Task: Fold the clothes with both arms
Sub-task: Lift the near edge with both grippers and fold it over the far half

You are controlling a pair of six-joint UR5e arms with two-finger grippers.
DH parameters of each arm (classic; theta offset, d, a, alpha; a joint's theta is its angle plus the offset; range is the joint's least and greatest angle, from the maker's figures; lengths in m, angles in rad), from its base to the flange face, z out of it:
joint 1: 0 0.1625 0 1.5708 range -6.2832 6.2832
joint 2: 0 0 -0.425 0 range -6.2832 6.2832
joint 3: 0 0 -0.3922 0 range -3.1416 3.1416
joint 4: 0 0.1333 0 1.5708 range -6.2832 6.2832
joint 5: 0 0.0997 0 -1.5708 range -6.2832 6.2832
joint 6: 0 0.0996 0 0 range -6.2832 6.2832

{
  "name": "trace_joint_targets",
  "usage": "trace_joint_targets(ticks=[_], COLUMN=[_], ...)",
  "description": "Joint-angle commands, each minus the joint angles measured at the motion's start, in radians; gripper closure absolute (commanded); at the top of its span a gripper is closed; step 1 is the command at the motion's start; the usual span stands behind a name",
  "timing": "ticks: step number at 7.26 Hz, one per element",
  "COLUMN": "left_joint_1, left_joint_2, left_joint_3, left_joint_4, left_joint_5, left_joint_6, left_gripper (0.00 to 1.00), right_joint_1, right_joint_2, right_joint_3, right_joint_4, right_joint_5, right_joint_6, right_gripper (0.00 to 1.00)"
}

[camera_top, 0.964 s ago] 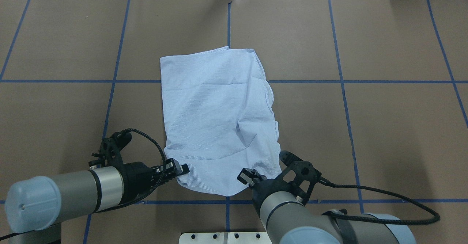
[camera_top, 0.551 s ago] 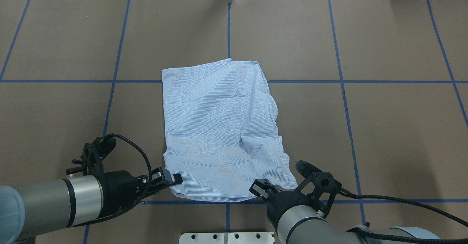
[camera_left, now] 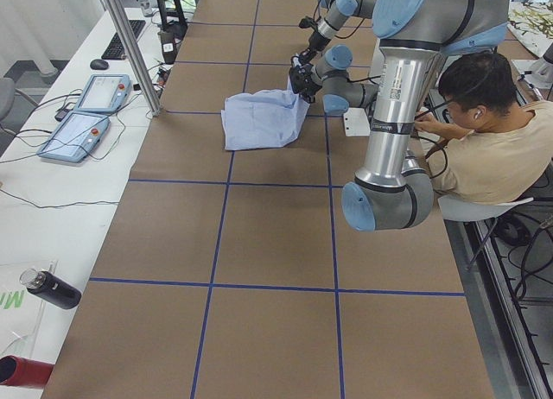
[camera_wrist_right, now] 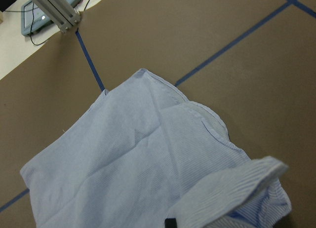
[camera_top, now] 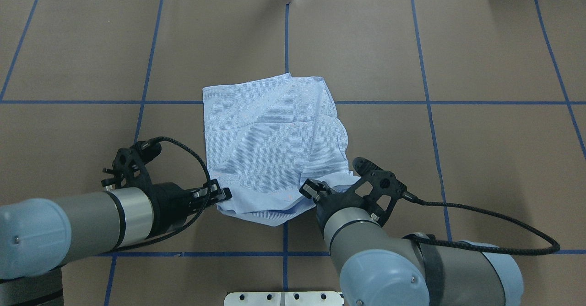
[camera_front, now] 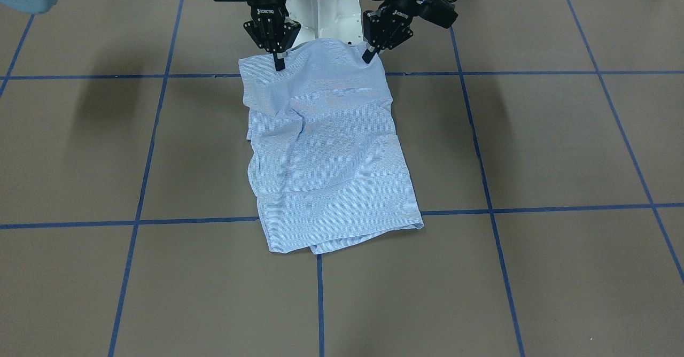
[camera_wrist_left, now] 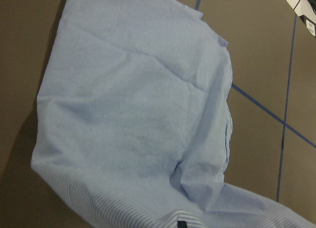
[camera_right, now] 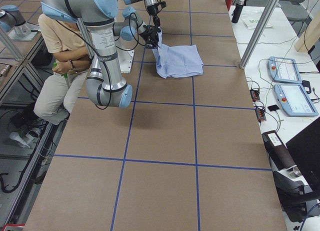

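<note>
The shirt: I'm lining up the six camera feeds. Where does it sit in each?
Front-facing: shirt in the centre.
Overhead: centre.
Exterior left: upper middle.
Exterior right: upper middle.
Left wrist: fills most of it.
Right wrist: lower half.
Shared landmark: blue tape line crossing under its far end.

Open brown table (camera_top: 480, 159) lies on all sides of the shirt (camera_top: 270, 141).

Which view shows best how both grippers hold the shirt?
Exterior front-facing: the left gripper and right gripper pinch the shirt at its edge, unobstructed. Overhead, the grips are partly hidden; side views are too distant; wrist views show mostly cloth.
</note>
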Motion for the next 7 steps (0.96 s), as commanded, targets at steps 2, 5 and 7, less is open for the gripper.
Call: trace_joint_targets(ticks=[2, 5, 7], left_joint_1=[-0.187, -0.247, -0.273], left_joint_2=[-0.151, -0.243, -0.275], left_joint_3=[0.248, 0.477, 0.59], left_joint_4=[0.043, 0.021, -0.029], left_joint_5=[-0.039, -0.033, -0.031], left_joint_6=[0.167, 0.262, 0.313], left_gripper=[1.0, 1.0, 1.0], right_joint_1=[0.173, 0.279, 0.318], right_joint_2=[0.163, 0.348, 0.401], right_joint_3=[-0.265, -0.725, -0.862], right_joint_4=[0.01, 0.305, 0.377], right_joint_5=[0.06, 0.112, 0.161], right_joint_6=[-0.09, -0.173, -0.236], right_gripper=[1.0, 1.0, 1.0])
